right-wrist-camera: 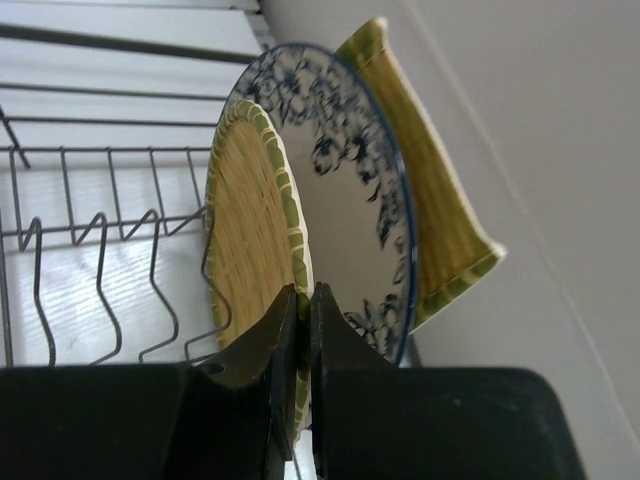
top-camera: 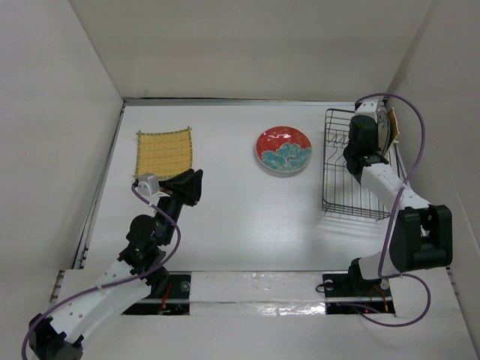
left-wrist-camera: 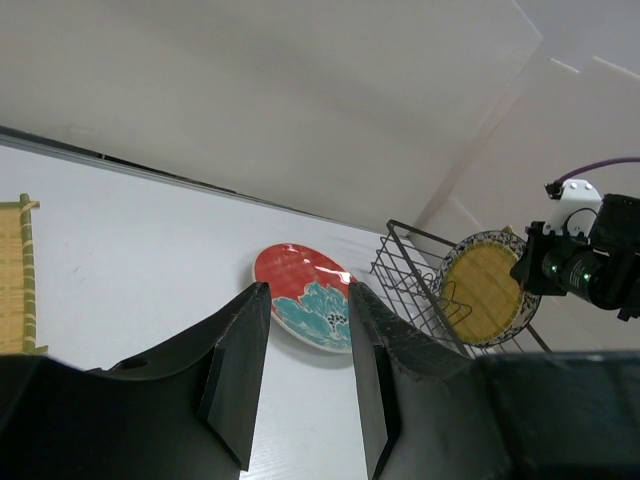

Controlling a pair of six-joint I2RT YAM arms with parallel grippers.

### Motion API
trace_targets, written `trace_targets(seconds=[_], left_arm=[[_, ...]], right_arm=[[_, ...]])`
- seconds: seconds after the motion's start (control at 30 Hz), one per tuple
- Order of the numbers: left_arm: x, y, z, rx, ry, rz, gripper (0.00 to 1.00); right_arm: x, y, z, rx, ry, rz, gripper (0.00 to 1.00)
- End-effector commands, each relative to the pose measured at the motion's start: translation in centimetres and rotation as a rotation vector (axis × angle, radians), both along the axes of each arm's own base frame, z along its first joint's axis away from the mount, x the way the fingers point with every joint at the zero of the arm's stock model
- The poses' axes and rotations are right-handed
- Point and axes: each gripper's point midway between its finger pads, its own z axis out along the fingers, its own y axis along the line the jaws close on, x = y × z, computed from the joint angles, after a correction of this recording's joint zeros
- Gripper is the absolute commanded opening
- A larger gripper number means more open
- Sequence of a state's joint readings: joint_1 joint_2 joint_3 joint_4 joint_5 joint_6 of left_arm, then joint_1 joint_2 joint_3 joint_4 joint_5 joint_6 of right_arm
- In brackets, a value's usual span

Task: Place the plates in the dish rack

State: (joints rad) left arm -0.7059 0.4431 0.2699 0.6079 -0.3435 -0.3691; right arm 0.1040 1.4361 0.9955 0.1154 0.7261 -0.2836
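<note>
Right gripper (right-wrist-camera: 303, 295) pinches the rim of the round yellow woven plate (right-wrist-camera: 250, 230). Seat it upright between dish rack (top-camera: 345, 191) tines beside the blue-white plate (right-wrist-camera: 350, 170) before releasing. Left gripper (left-wrist-camera: 307, 295) is spread, empty.

Flat white tabletop (top-camera: 225, 217) spans view; plain white panel walls (top-camera: 247, 45) enclose it at back, left and right; glossy white strip (top-camera: 255, 289) along near edge.

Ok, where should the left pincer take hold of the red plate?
The red plate lies flat, face up, its shallow rim flaring off the table. Probably pinch that rim on its left edge, nearest the open left pincer, coming in low from the left with one finger over the lip, one under.
</note>
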Motion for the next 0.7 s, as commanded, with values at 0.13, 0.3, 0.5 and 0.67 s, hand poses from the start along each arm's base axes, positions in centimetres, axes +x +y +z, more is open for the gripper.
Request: trace_targets(seconds=[0.13,0.3,0.5,0.67], left_arm=[[-0.6,0.1,3.0,-0.054,-0.062,-0.016,0.34],[-0.5,0.1,3.0,-0.051,-0.057,-0.015,0.34],[0.1,-0.2,2.4,-0.037,-0.021,-0.003,0.35],[1.5,-0.9,1.0,0.000,0.046,0.016,0.39]], right_arm=[[0.8,1.9,-1.3,0.197,-0.149,0.015,0.00],[-0.2,1.9,-3.8,0.282,-0.157,-0.019,0.18],[-0.7,2.3,-4.0,0.403,-0.205,-0.047,0.58],[-1.7,2.7,-2.1,0.476,-0.267,-0.053,0.72]])
